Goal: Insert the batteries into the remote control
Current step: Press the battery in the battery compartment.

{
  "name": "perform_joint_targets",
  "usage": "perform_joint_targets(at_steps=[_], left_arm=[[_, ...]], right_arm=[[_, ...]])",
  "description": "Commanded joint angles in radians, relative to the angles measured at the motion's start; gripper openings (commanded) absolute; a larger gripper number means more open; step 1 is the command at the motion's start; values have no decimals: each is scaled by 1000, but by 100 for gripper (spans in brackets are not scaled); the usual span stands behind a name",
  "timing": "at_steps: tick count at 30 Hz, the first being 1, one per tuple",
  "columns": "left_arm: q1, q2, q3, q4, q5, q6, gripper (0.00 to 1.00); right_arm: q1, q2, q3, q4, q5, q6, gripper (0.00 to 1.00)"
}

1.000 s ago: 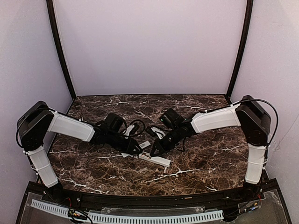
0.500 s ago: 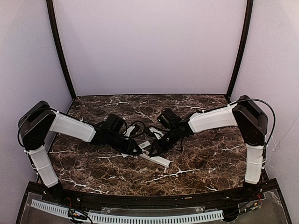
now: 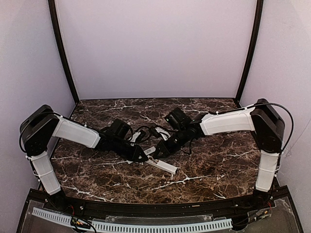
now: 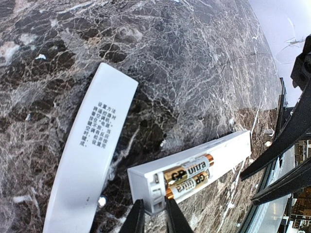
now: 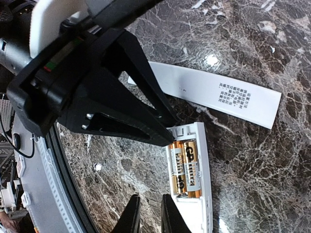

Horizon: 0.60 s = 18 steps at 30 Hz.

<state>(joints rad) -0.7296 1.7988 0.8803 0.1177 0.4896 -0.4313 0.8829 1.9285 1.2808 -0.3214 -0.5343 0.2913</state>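
Observation:
The remote control [image 4: 228, 148] lies on the marble table with its back open; it also shows in the top view [image 3: 164, 166]. Two gold batteries [image 4: 188, 177] sit side by side in its compartment, also seen in the right wrist view [image 5: 184, 167]. My left gripper [image 4: 151, 218] is closed on the remote's near end wall. In the top view it [image 3: 142, 156] is at the remote's left end. My right gripper [image 5: 148, 216] is nearly shut and empty, just left of the remote [image 5: 197, 216], above the table. In the top view it [image 3: 156, 151] is close to the left gripper.
The thinner flat white strip [image 4: 92, 150] with printed text lies on the marble beside the remote, also in the right wrist view [image 5: 214, 92]. The table's front edge with a black rail [image 3: 155, 213] is near. Purple walls enclose the table.
My right gripper has shifted a little up and left toward the left gripper, and its arm has straightened. The left gripper and the remote have stayed in place.

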Motion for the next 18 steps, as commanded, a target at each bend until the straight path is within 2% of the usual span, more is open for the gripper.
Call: perform_joint_targets(at_steps=[1,18], left_arm=[[-3,2,6,-31,-16,7,15],[-4,-1,6,-37,-21,10,14]], right_arm=[[-15,-20,-7,2,5,15,14],[-16,39,7,-59,66,-10,13]])
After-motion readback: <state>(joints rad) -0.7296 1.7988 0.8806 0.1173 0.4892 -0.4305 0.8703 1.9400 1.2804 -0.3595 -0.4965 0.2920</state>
